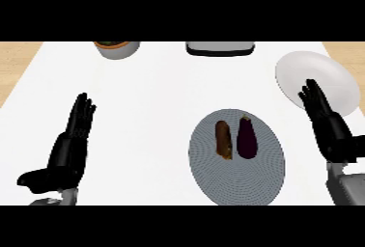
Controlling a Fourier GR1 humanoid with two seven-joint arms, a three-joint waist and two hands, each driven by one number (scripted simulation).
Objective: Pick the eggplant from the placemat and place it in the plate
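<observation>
The white tabletop (164, 96) fills most of the view, with a strip of light wood showing along its left and right edges. On it, lower right of centre, lies the grey round placemat (239, 181), finely ribbed and appearing taller than wide. To the upper right, well apart from the placemat, sits the white plate (331, 77), bare on its visible surface.

The left robot hand (71, 144) shows at the lower left, its grey forearm coming in from the bottom edge. Its black fingers are straight and point up the view, the thumb sticks out to the left, and it holds nothing. The right robot hand (331, 125) stands at the right edge, also with fingers straight and pointing up. Its fingertips overlap the lower left rim of the plate in this view, and it is empty too; whether it touches the plate I cannot tell.

At the top edge, partly cut off, are a grey box-like object with a dark rim (219, 48) and a grey pot (117, 49) with something dark inside.

The eggplant (246, 137), dark purple and slender, lies lengthwise on the upper part of the placemat. Just beside it, to its left, lies a brown elongated food item (224, 140) of similar size; the two are near each other but I cannot tell if they touch.
</observation>
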